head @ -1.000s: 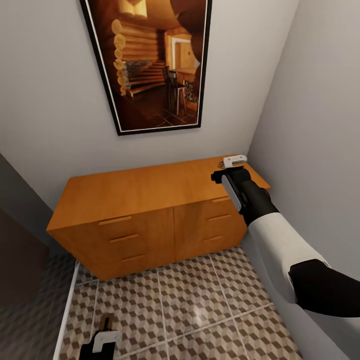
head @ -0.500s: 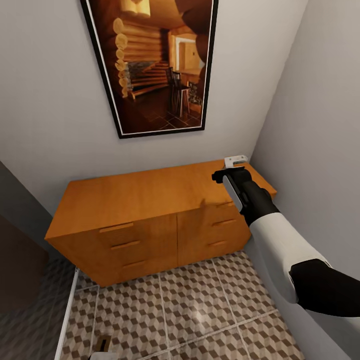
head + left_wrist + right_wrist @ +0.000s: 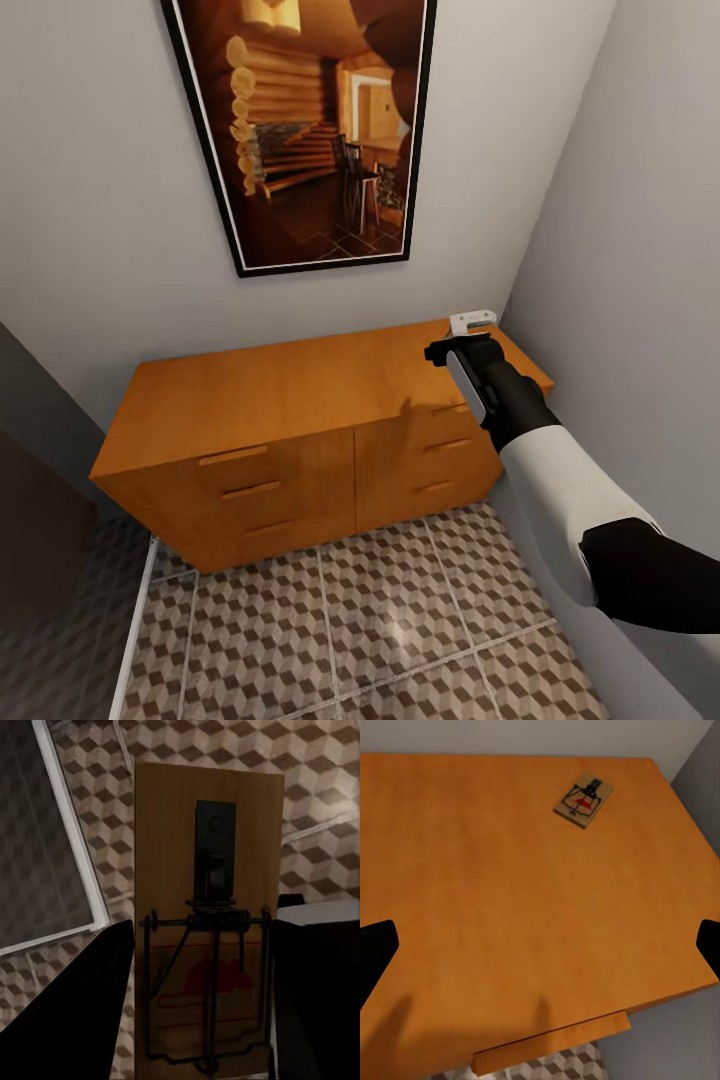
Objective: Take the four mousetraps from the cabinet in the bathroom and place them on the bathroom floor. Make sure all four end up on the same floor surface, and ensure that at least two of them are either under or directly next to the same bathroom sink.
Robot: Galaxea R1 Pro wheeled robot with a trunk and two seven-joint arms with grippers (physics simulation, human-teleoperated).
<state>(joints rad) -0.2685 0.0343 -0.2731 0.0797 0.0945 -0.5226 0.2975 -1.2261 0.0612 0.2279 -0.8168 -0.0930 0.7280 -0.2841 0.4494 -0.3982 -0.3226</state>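
Note:
In the left wrist view a mousetrap (image 3: 206, 907), a tan wooden plate with a dark wire spring and a red mouse print, sits between my left gripper's (image 3: 202, 1020) two dark fingers (image 3: 82, 1012), which are shut on it above the cube-patterned bathroom floor (image 3: 315, 765). A second mousetrap (image 3: 583, 800) lies flat on the orange-brown cabinet (image 3: 510, 907) top near its far right corner. My right gripper (image 3: 540, 945) hovers over that top, open wide, short of the trap. From the head camera, the right gripper (image 3: 470, 325) is above the right end of the cabinet (image 3: 280, 385).
A large framed picture (image 3: 310, 130) hangs on the wall behind the cabinet. A grey wall (image 3: 640, 250) stands close on the right, next to my right arm. A white strip (image 3: 135, 620) borders the bathroom floor (image 3: 350, 620) at the left, with a darker area beyond.
The head view tilted up a little, then held still. My left gripper with its mousetrap slid out of the head view's lower edge. The right arm has stayed over the cabinet.

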